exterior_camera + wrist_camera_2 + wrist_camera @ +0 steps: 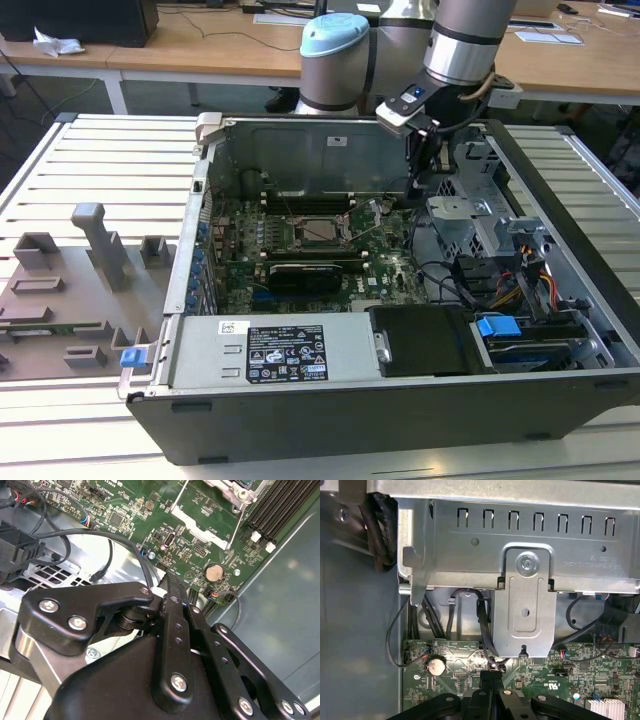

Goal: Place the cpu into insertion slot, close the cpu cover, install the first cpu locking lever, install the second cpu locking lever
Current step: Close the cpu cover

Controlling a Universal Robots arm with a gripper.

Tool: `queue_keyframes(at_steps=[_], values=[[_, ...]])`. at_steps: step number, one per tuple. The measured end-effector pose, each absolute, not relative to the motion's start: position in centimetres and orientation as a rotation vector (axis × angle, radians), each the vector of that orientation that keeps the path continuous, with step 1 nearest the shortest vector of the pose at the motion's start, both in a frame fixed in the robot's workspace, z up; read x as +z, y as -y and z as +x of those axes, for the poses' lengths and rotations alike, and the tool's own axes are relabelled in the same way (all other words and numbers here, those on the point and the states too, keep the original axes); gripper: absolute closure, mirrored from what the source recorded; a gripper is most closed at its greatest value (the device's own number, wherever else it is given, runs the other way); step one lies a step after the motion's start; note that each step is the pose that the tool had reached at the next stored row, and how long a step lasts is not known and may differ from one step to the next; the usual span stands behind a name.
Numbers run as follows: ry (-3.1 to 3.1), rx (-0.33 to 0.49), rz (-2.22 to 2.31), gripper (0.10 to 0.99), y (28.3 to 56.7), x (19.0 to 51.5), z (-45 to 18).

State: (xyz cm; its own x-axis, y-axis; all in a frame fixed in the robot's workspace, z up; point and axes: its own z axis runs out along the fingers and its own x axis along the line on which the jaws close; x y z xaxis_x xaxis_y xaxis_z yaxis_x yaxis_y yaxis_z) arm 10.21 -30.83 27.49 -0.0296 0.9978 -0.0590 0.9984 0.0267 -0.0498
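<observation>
- Case (300, 420): open, board (300, 262) laid inside.
- Slot (322, 231): mid-board; cpu seated or not, cannot be told.
- Cover (200, 526): swung open beside slot.
- Gripper (421, 180): jaws pressed together, nothing held; hung over board edge nr coin cell (214, 572), on the exterior view's right of slot, apart.

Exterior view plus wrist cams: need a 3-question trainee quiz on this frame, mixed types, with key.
1. True or false: in the exterior view the gripper hangs directly above the insertion slot.
2. In both wrist views, the round silvery part on the green board near the gripper is: A) a coin cell B) a fan C) a cable plug.
3. Fill in: the gripper's jaws are ___.

Key: 1 false, it hangs toward the exterior view's right of the slot; 2 A; 3 shut.
</observation>
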Motion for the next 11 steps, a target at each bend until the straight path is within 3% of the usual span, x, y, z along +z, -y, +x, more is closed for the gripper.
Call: queue_keyframes(at_steps=[11], values=[[-2.245, -0.121, 2.183, 0.980, 30.8, 26.1, 9.7]])
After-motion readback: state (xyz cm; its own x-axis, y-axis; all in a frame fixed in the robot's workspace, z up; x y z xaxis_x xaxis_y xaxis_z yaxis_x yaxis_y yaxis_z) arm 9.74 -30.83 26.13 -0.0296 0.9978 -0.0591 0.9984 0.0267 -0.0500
